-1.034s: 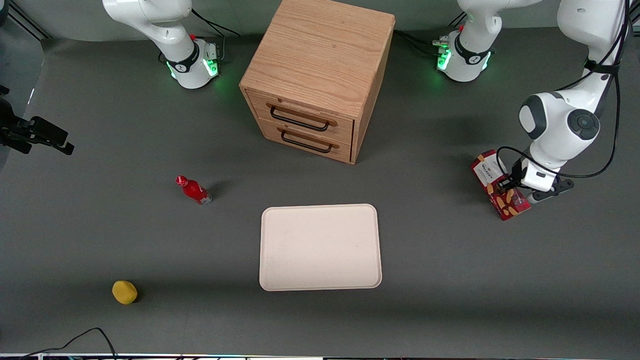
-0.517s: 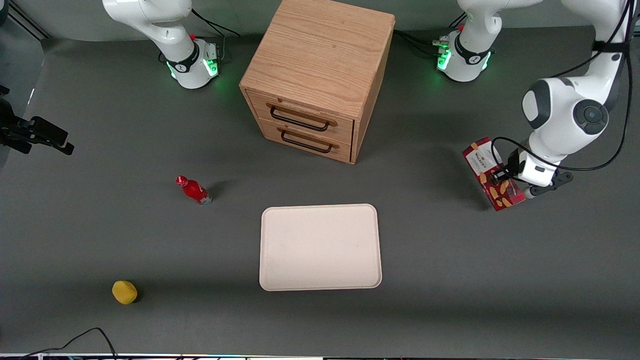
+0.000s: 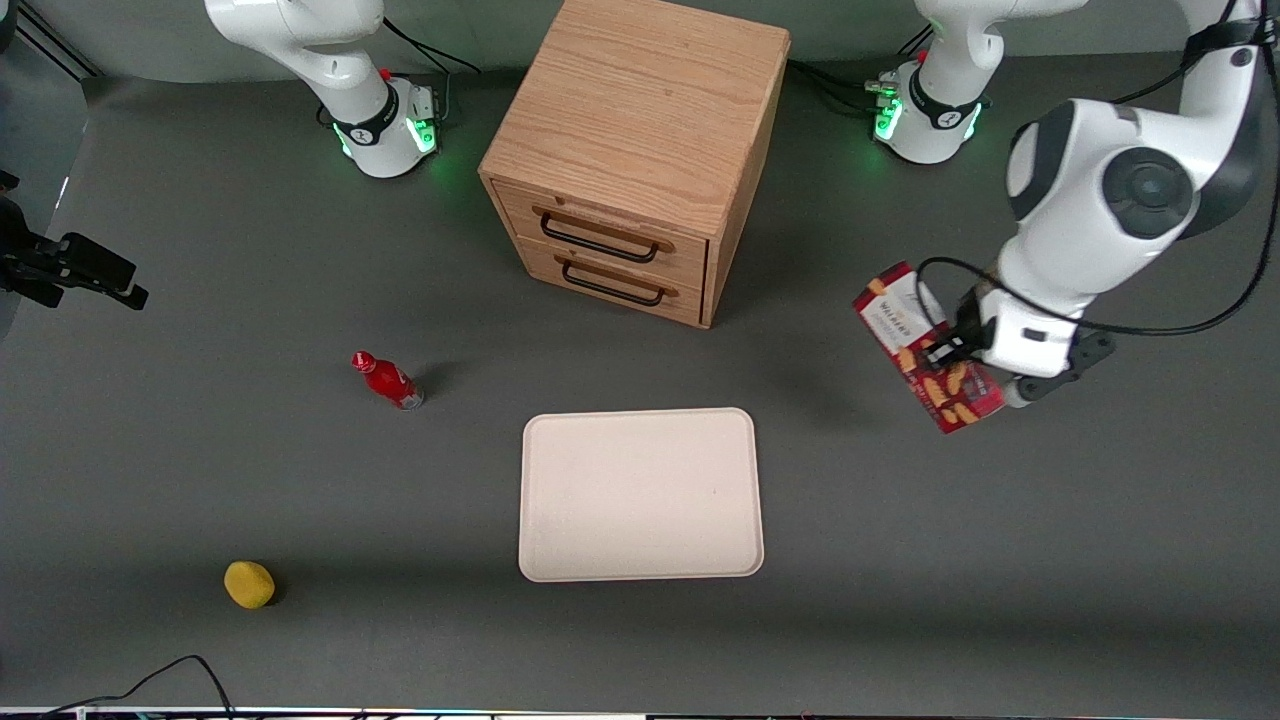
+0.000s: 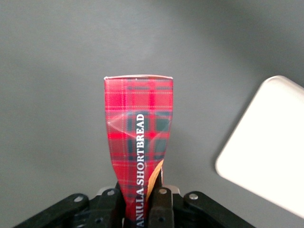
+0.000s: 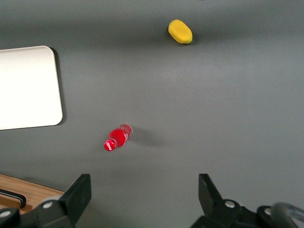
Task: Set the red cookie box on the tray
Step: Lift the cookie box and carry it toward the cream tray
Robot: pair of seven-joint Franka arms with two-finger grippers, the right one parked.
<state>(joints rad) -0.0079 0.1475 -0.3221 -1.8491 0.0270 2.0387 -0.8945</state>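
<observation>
Your gripper (image 3: 940, 352) clamps the box (image 3: 925, 347), which reads "VANILLA SHORTBREAD"; its long axis runs 11-to-5, at the tray's (image 3: 640, 494) 2 o'clock.

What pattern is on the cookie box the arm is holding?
Red plaid with dark stripes on the red cookie box, held in the gripper; clearest in the left wrist view.

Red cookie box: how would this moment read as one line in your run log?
phase: carry | gripper: shut on red cookie box, lifted off table | tray: nothing on it | box not yet over tray
</observation>
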